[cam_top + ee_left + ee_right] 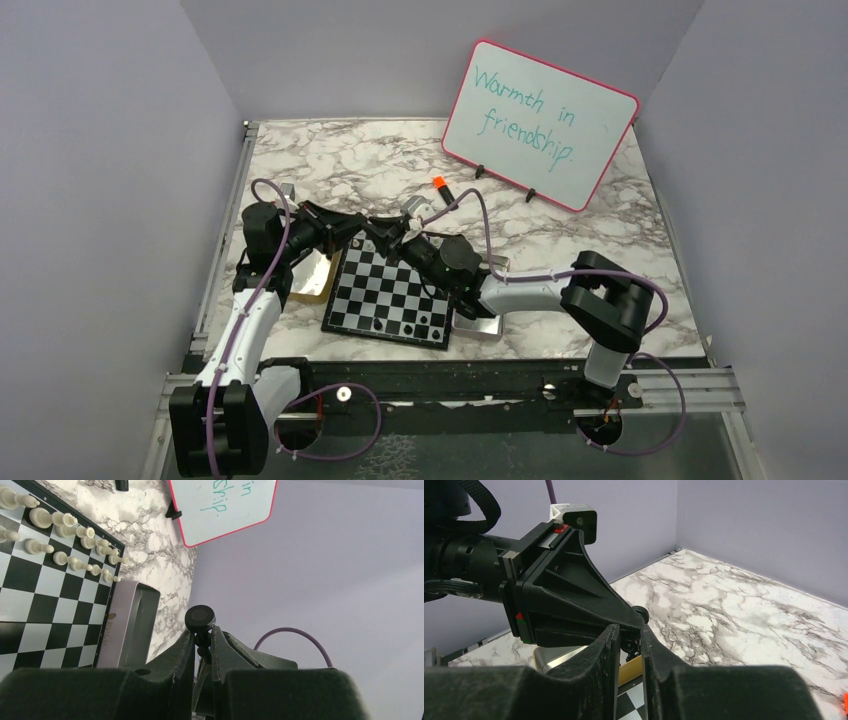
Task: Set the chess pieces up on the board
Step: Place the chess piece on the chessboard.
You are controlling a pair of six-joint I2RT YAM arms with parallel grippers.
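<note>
Marble worktop (600, 250), purple walls. Left pincer (202, 632) narrow, pinching black chess piece (200, 616) over far corner of board (385, 295). Pale pieces (65, 530) lined along one board edge. Right pincer (629, 630) narrow, meeting left; grip unclear.

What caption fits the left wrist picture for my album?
Left fingers pinch a small black chess piece; pale chess pieces line one edge of the black-and-white chessboard.

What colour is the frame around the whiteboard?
The whiteboard has a pinkish-red frame, clearest in the top external view.
</note>
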